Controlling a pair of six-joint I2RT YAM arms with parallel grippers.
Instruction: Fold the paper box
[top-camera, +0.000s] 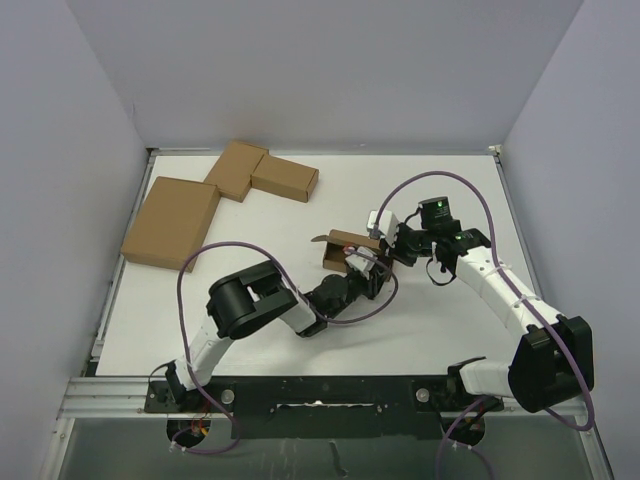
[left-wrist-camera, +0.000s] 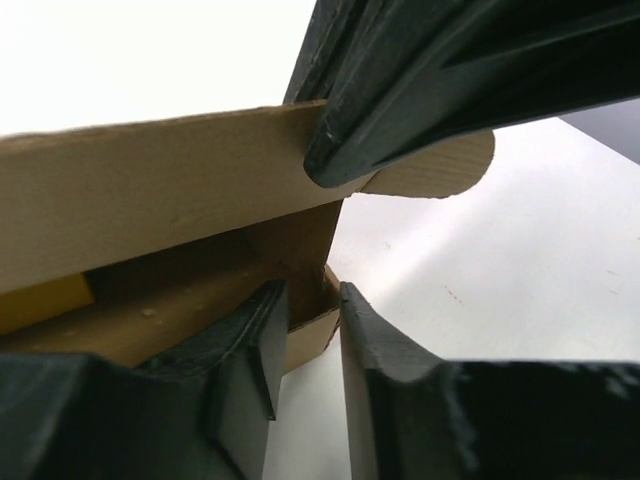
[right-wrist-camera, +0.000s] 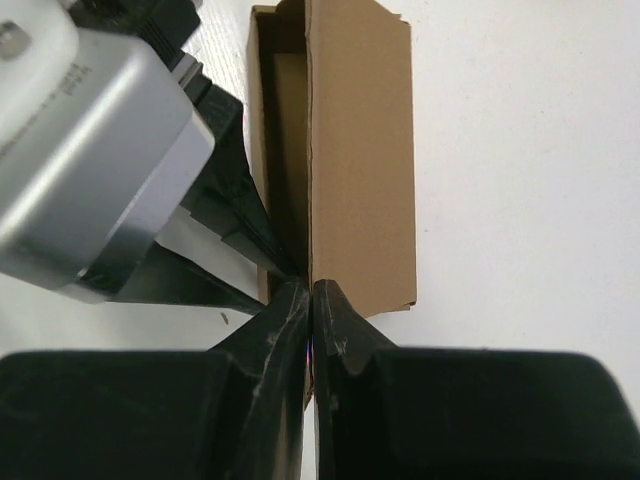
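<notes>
Right pincer (right-wrist-camera: 311, 300) clamps thin brown cardboard wall of paper box (right-wrist-camera: 360, 150) | left pincer (left-wrist-camera: 305, 340) slightly parted

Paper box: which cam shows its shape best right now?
Right wrist. It looks along most of the paper box, open interior included, with the right gripper pinching its wall. Top external shows it small and partly covered. Left wrist is too close: only a flap and one inner corner.

Overhead view: even, bright light, sharp, with soft shadows under the arms. Left wrist view: upper left blown out white, sheen on the surface (left-wrist-camera: 500, 270), near fingers (left-wrist-camera: 400, 400) dark and blurred. Right wrist view: bright, fingers (right-wrist-camera: 270, 380) soft-focused.
</notes>
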